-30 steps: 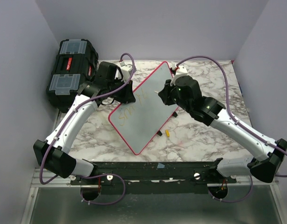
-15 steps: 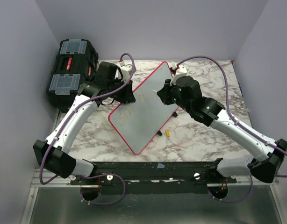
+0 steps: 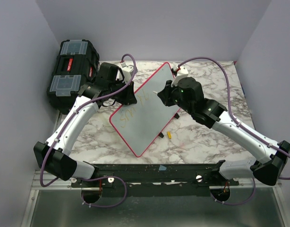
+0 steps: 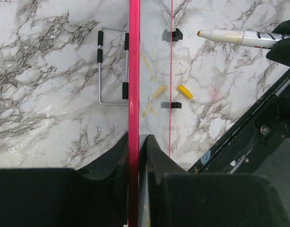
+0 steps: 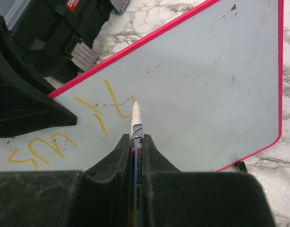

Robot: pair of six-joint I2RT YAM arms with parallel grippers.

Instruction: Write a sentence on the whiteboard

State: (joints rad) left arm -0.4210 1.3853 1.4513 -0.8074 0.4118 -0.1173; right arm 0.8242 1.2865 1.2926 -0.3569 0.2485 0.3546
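Note:
The whiteboard (image 3: 147, 111), white with a pink-red frame, lies tilted across the marble table. My left gripper (image 3: 127, 97) is shut on its left frame edge (image 4: 133, 94), one finger on each side. My right gripper (image 3: 163, 96) is shut on a white whiteboard marker (image 5: 136, 124). The marker's yellow tip touches the board (image 5: 206, 85) at the end of a yellow stroke. The sentence (image 5: 83, 120) is a few yellow-orange letters in one line near the left frame; it also shows faintly in the top view (image 3: 134, 106). The marker tip shows in the left wrist view (image 4: 230, 36).
A black toolbox (image 3: 72, 73) stands at the table's far left, next to my left arm. A yellow marker cap (image 3: 169, 135) lies on the marble by the board's near right edge. A wire stand (image 4: 109, 66) lies beside the board.
My right gripper has shifted slightly left with the marker over the board. The left arm and board have not moved.

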